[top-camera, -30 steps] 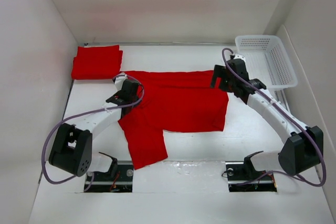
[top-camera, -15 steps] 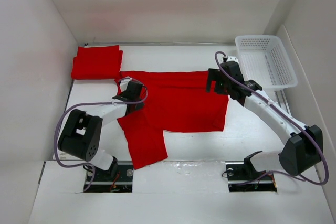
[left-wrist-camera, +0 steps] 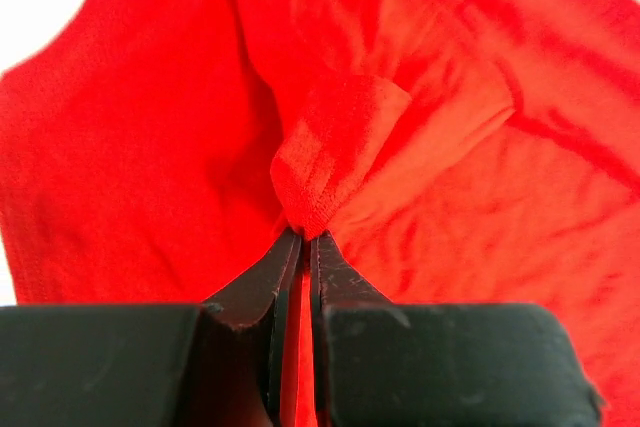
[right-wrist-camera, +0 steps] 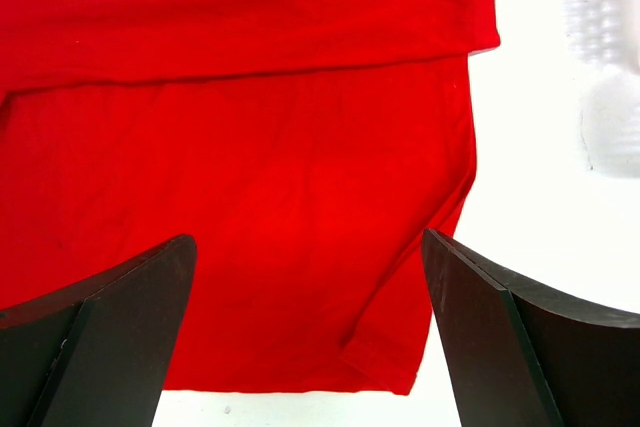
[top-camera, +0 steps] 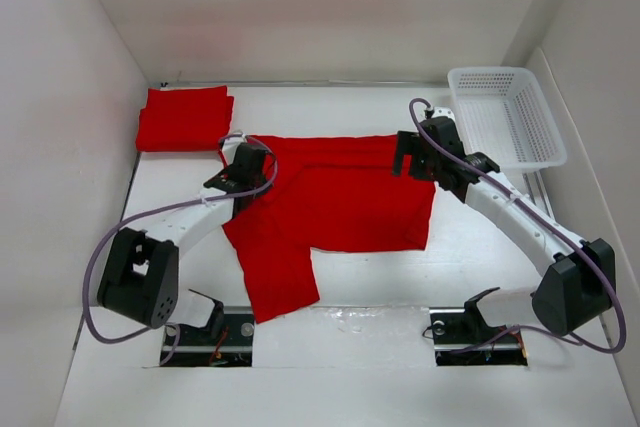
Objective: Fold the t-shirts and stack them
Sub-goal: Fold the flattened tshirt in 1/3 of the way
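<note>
A red t-shirt (top-camera: 340, 197) lies spread on the white table, one part hanging toward the near edge. My left gripper (top-camera: 250, 160) is at its left side, shut on a pinched fold of the red cloth (left-wrist-camera: 335, 162), with cloth showing between the jaws. My right gripper (top-camera: 412, 152) hovers over the shirt's right part, jaws wide open and empty; the shirt (right-wrist-camera: 250, 177) fills its view, with the far edge folded over. A folded red t-shirt (top-camera: 184, 117) lies at the far left corner.
A white plastic basket (top-camera: 507, 115) stands at the far right. White walls enclose the table on the left, back and right. Bare table (top-camera: 480, 247) lies right of the shirt and along the near edge.
My left gripper has shifted slightly back and left while holding the cloth, and the left arm has swung back out. The right gripper moved slightly left over the shirt.
</note>
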